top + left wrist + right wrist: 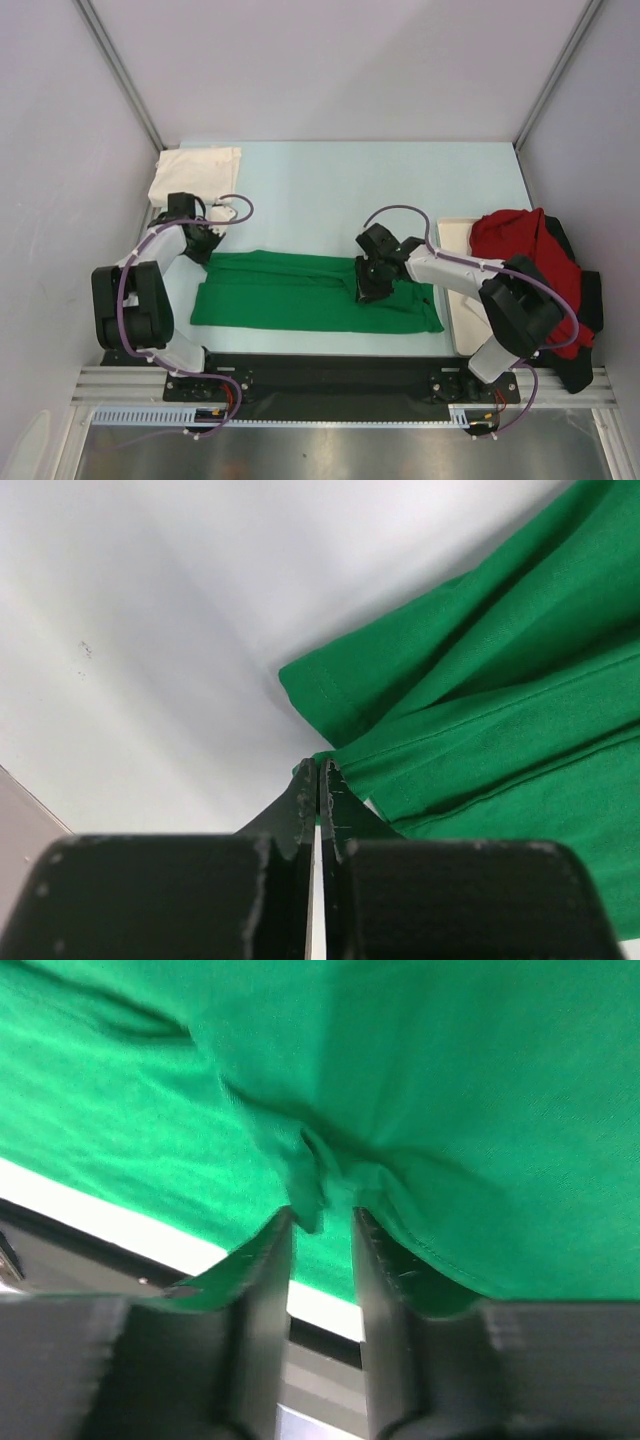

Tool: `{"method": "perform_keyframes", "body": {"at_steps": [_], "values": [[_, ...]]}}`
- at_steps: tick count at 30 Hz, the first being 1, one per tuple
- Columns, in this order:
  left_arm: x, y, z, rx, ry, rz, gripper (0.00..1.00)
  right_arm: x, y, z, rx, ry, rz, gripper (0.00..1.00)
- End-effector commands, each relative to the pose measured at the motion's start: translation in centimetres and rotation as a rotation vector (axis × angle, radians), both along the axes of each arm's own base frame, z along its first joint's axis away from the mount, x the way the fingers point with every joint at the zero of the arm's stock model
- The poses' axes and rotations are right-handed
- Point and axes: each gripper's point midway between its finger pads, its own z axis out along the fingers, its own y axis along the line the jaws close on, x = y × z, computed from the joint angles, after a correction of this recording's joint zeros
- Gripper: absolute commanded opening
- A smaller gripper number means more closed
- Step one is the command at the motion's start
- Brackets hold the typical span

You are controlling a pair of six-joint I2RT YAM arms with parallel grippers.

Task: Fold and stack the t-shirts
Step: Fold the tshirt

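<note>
The bright green cotton t-shirt [300,292] lies banded across the desk's [330,190] six o'clock side; your left gripper [318,770] has its jaws pressed together on the nine o'clock hem; your right gripper [322,1222] holds its jaws partly spread around a pucker toward three o'clock. Let go there, then move the right gripper away to the right.

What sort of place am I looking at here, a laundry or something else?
Probably a robot test booth, not a laundry: bare white walls in a metal frame, two white-and-black arms bolted to a rail, a green t-shirt spread on the table.
</note>
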Motion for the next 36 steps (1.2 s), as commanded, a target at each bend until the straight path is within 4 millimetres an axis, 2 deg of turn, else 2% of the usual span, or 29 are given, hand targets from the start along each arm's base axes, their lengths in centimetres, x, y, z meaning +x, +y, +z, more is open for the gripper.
{"method": "perform_keyframes", "body": {"at_steps": [1,5,7,9,13,14,16,17,20,22,23,30,33,36], "values": [[0.6,0.5,0.8,0.033,-0.043,-0.017,0.01,-0.9,1.2,1.6,0.076,-0.001,0.023,0.4],[0.7,0.6,0.9,0.036,-0.046,-0.016,0.02,-3.0,2.5,2.6,0.136,0.03,0.128,0.42],[0.6,0.7,1.0,0.043,-0.045,-0.018,0.05,-3.6,2.6,3.1,0.127,0.02,0.161,0.43],[0.4,0.7,1.3,0.048,-0.049,-0.027,0.06,-3.2,1.8,4.2,0.116,-0.016,0.156,0.42],[0.0,-0.1,2.3,0.02,-0.076,-0.059,0.07,0.6,-1.8,5.7,0.058,-0.1,-0.019,0.39],[-0.3,-0.3,2.3,0.013,-0.077,-0.066,0.08,2.4,-4.5,5.3,-0.002,-0.113,-0.121,0.38],[-0.3,-0.4,2.7,0.016,-0.099,-0.073,0.08,3.3,-7.3,4.6,-0.054,-0.108,-0.218,0.38],[-0.4,-0.4,2.5,0.018,-0.098,-0.073,0.09,4.0,-9.7,4.1,-0.104,-0.109,-0.294,0.38],[-0.5,-0.2,2.3,0.026,-0.095,-0.067,0.09,3.2,-12.4,3.3,-0.152,-0.105,-0.366,0.37],[-0.5,-0.3,2.2,0.02,-0.091,-0.062,0.09,2.6,-12.8,3.3,-0.129,-0.104,-0.395,0.37],[-0.5,-0.4,2.1,0.01,-0.087,-0.061,0.1,1.6,-12.9,2.3,-0.126,-0.074,-0.396,0.37],[-0.5,-0.5,2.4,0.009,-0.089,-0.063,0.1,-1.4,-12.0,0.1,-0.033,0.031,-0.432,0.34],[-0.6,-0.4,2.2,0.016,-0.085,-0.063,0.1,-1.8,-11.6,-0.2,-0.003,0.042,-0.436,0.35],[-0.7,-0.5,2.1,0.011,-0.078,-0.061,0.1,-1.4,-10.7,-0.4,0.033,0.056,-0.428,0.35]]}}
